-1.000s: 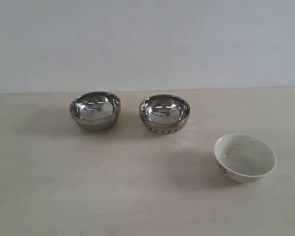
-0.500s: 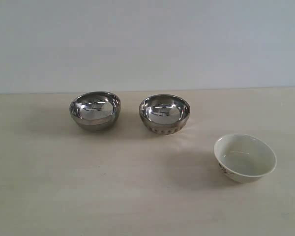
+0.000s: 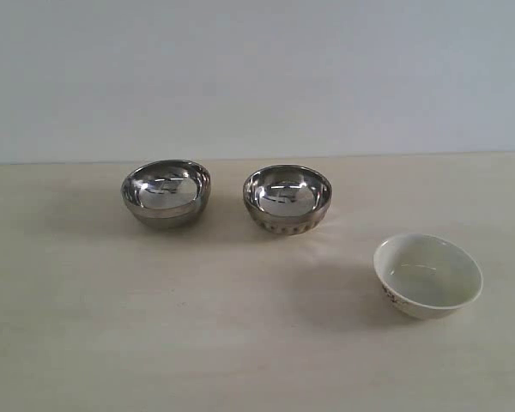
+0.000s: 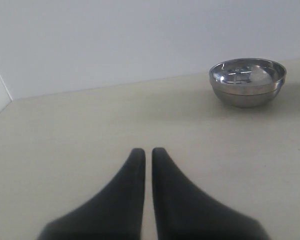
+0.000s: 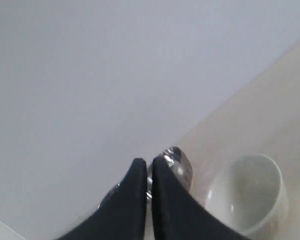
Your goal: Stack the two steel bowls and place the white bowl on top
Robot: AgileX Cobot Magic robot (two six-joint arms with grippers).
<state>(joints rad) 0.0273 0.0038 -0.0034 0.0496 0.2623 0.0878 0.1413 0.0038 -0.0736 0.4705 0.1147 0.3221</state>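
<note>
Two steel bowls stand side by side toward the back of the table: a smooth-sided one (image 3: 166, 193) on the left and a ribbed one (image 3: 287, 199) to its right. The white bowl (image 3: 427, 275) sits apart, nearer and to the right. No arm shows in the exterior view. In the left wrist view my left gripper (image 4: 147, 151) is shut and empty over bare table, with the smooth steel bowl (image 4: 247, 81) some way off. My right gripper (image 5: 146, 162) is shut and empty; the white bowl (image 5: 250, 192) lies some way off, ahead of it and lower down, and a steel bowl (image 5: 179, 167) shows partly behind its fingers.
The pale wooden table (image 3: 197, 326) runs back to a plain grey-white wall (image 3: 257, 77). A table edge (image 4: 0, 112) shows in the left wrist view.
</note>
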